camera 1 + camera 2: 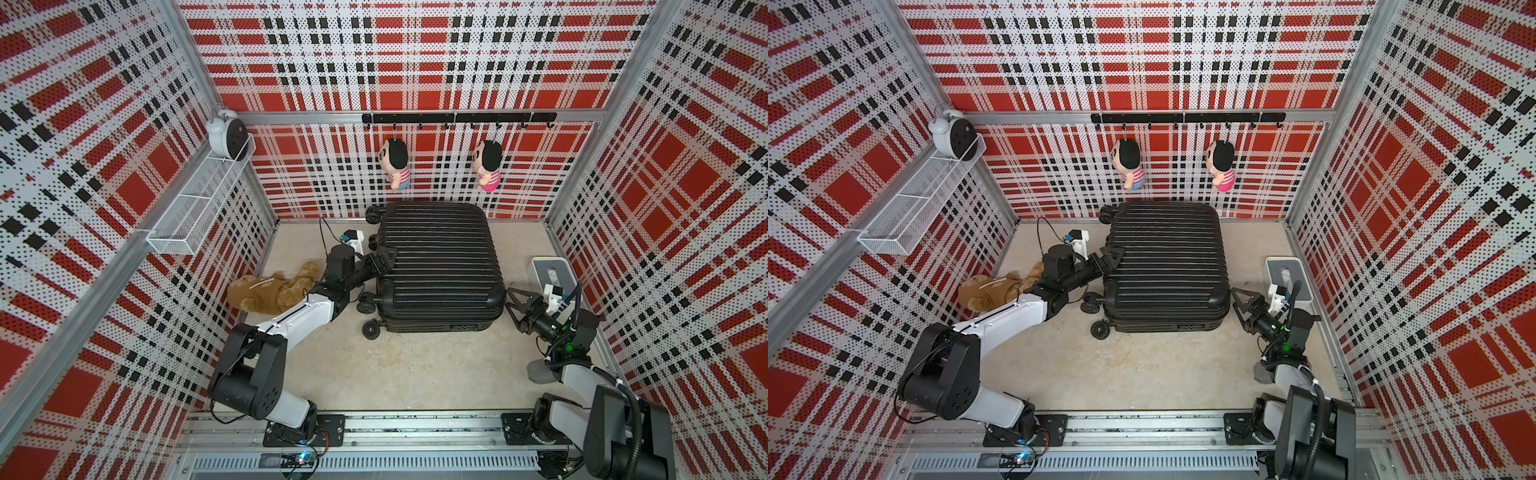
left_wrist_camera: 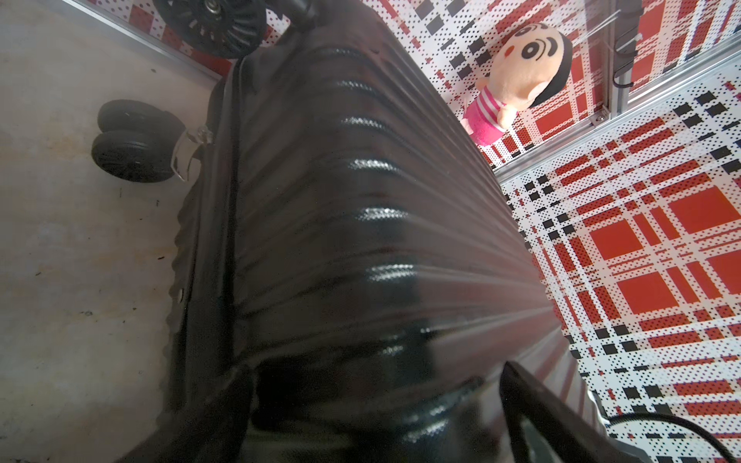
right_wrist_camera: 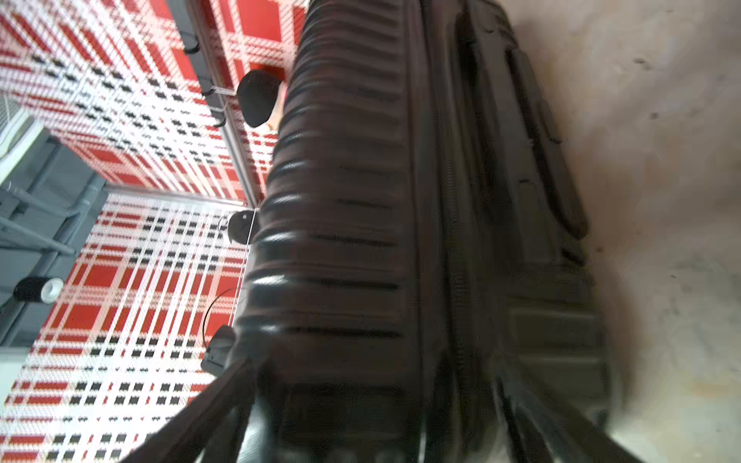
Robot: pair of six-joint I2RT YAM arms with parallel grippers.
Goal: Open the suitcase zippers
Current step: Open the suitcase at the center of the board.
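Observation:
The black ribbed suitcase (image 1: 440, 266) (image 1: 1165, 266) lies flat on the floor in both top views, wheels (image 1: 370, 328) pointing left. My left gripper (image 1: 384, 259) (image 1: 1111, 255) is open at the case's left edge, its jaws spread over the top shell's rim (image 2: 369, 409). My right gripper (image 1: 510, 301) (image 1: 1235, 300) is open at the right near corner, with the case's side between its spread jaws (image 3: 367, 417). The zippers' track (image 3: 433, 200) (image 2: 228, 224) runs as a dark seam between the two shells. I cannot make out any pulls.
A brown teddy bear (image 1: 270, 293) lies on the floor left of my left arm. A white box (image 1: 550, 274) stands right of the suitcase, behind my right gripper. Two dolls (image 1: 397, 164) hang on the back wall's hook rail; a wire basket (image 1: 199, 208) sits on the left wall.

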